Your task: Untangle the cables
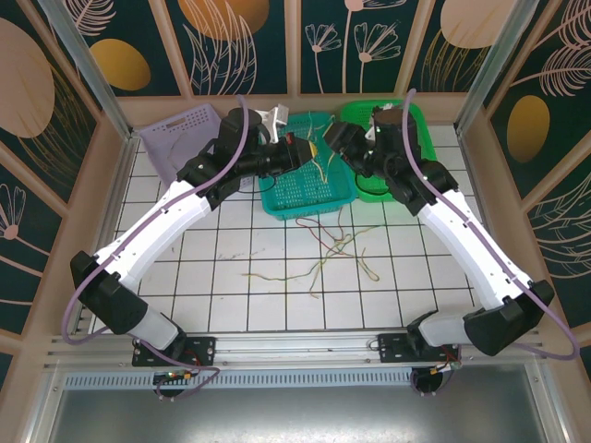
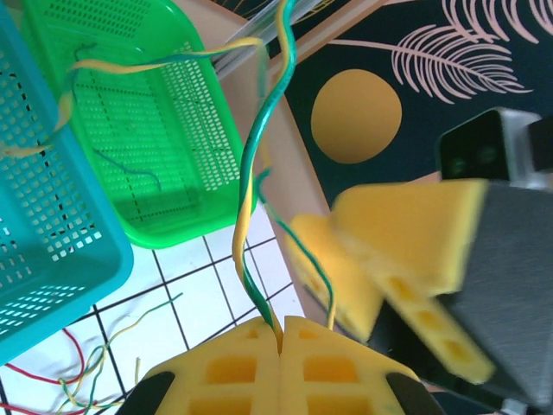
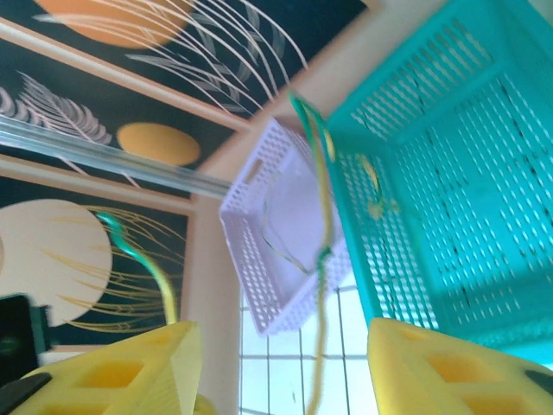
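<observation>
Pinching a green-and-yellow cable (image 2: 249,194), the closed left tool (image 2: 278,339) holds something seemingly light, limp, slippery; the right tool (image 3: 281,367), jaws apart, should grasp just above that pinch.

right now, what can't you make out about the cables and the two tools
- Top view: the arms over the teal basket hide the left tool's grip on the green-and-yellow cable.
- Right wrist view: that cable, between the right tool's open fingers, is cut off by the bottom edge.
- Left wrist view: right tool blurred; contact with the cable unclear.
- Top view: loose cables on the table, too thin to count.
</observation>
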`<action>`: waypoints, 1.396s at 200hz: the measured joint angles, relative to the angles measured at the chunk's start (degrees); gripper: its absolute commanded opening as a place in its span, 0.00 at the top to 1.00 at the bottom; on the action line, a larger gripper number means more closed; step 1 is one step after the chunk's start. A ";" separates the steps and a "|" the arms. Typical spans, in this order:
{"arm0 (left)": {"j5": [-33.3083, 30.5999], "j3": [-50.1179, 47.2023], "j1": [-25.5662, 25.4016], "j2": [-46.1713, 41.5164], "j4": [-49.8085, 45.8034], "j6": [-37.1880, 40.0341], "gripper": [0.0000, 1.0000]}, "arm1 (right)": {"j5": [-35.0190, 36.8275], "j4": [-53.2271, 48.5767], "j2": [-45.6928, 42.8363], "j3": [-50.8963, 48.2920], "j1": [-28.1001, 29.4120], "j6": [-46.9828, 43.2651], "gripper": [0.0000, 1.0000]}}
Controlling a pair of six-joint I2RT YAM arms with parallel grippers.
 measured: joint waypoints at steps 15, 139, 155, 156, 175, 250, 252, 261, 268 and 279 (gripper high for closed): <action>-0.70 0.33 -0.33 0.02 -0.85 1.01 1.00 | -0.59 -1.92 0.00 -0.31 0.00 1.68 0.48; -7.80 6.36 -1.38 3.06 -10.93 2.23 1.00 | 0.63 6.34 -5.22 -11.34 1.07 3.87 1.00; -8.41 5.88 -0.20 2.99 -11.91 -0.81 1.00 | 2.80 13.09 -11.85 -19.65 2.36 2.82 1.00; -8.39 5.70 -0.04 2.91 -11.85 -1.42 1.00 | 2.86 13.49 -12.22 -20.06 2.43 2.82 1.00; -7.34 1.92 0.96 1.25 -10.03 -6.56 1.00 | 5.01 25.05 -20.87 -30.84 3.78 1.75 1.00; -0.35 -19.10 1.49 -9.33 6.34 -30.58 1.00 | 8.76 54.53 -31.71 -52.35 8.00 -5.20 1.00; -0.28 -19.43 1.53 -9.46 6.75 -30.99 1.00 | 8.79 54.64 -31.71 -52.35 8.00 -5.38 1.00; 0.52 -21.16 1.77 -10.14 8.92 -33.40 1.00 | 8.74 54.97 -31.69 -52.33 8.00 -6.34 1.00; 0.92 -22.29 1.92 -10.54 10.56 -35.04 1.00 | 8.50 54.97 -31.63 -52.24 8.00 -7.41 1.00; 1.14 -23.89 2.16 -11.32 12.31 -37.20 0.82 | 7.85 54.38 -31.12 -51.43 8.00 -9.42 1.00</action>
